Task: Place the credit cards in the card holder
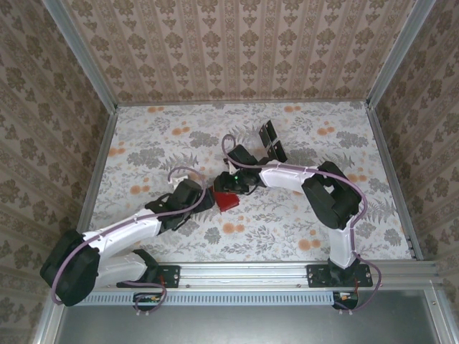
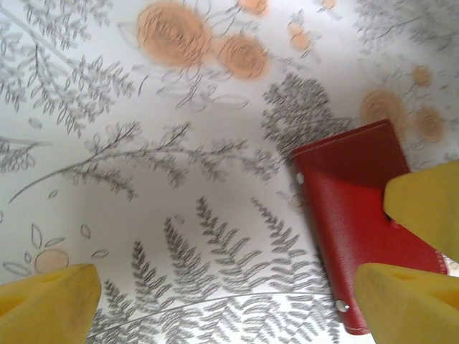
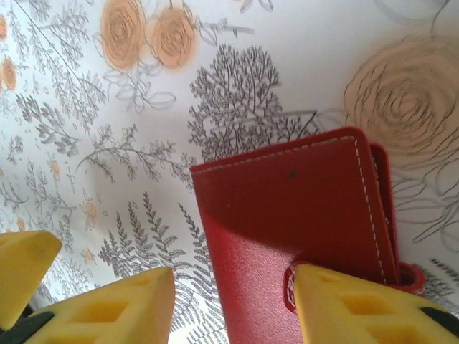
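Note:
The card holder (image 1: 228, 202) is a small red wallet lying folded on the floral table between both grippers. My left gripper (image 1: 209, 201) sits just left of it and is open wide. In the left wrist view the card holder (image 2: 350, 208) lies by the right finger, showing a metal snap (image 2: 342, 306). My right gripper (image 1: 232, 188) hovers over its far side, jaws apart. In the right wrist view the card holder (image 3: 287, 215) lies under the right finger and apart from the left one. Two black credit cards (image 1: 272, 141) lie side by side farther back.
Patterned walls with metal rails (image 1: 93, 165) enclose the table on three sides. Both arm bases sit on the front rail (image 1: 244, 272). A yellow fingertip (image 2: 427, 208) of the other gripper shows over the wallet in the left wrist view.

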